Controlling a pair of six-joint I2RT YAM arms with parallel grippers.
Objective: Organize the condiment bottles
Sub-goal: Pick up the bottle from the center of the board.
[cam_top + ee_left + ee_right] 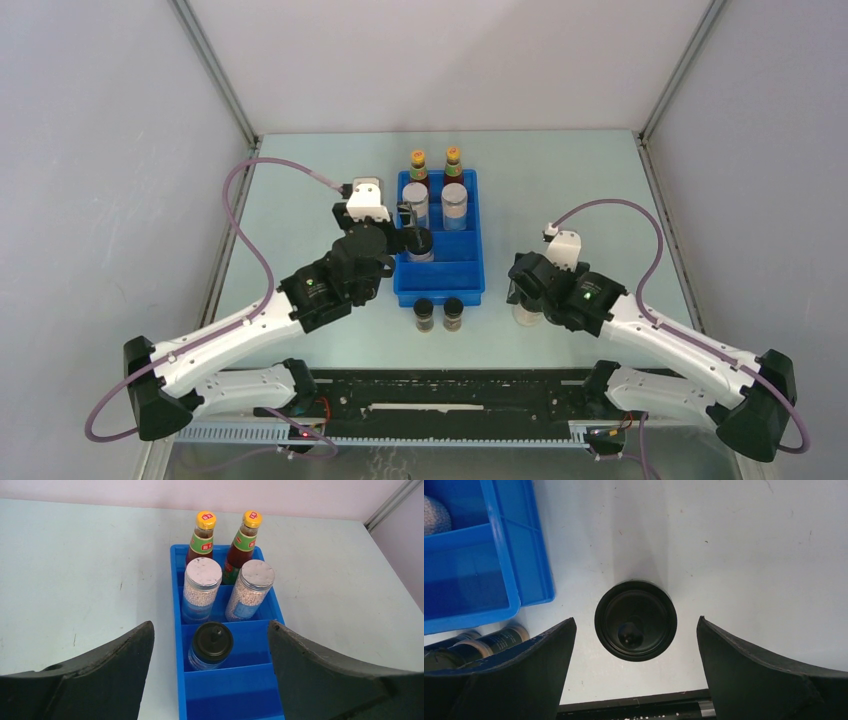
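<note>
Hovering over the loose black-lidded jar, right gripper stands open for pickup; left gripper, likewise open, faces its twin in the tray.

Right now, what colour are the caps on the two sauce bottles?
Yellow caps, clearest in left wrist view.

Robotics test cell in a laboratory. A pale table stands boxed in by plain white panels, joined by bare aluminium posts that rise at 11 and 1 o'clock. At 6 o'clock a black mounting rail with exposed wiring runs along the near edge. Beside it sit two white-and-black robot arms, the left arm at 7 o'clock and the right arm at 5 o'clock. Purple cables loop loosely off both. Toward 12 o'clock, a blue plastic tray holds small condiment bottles in neat pairs.
</note>
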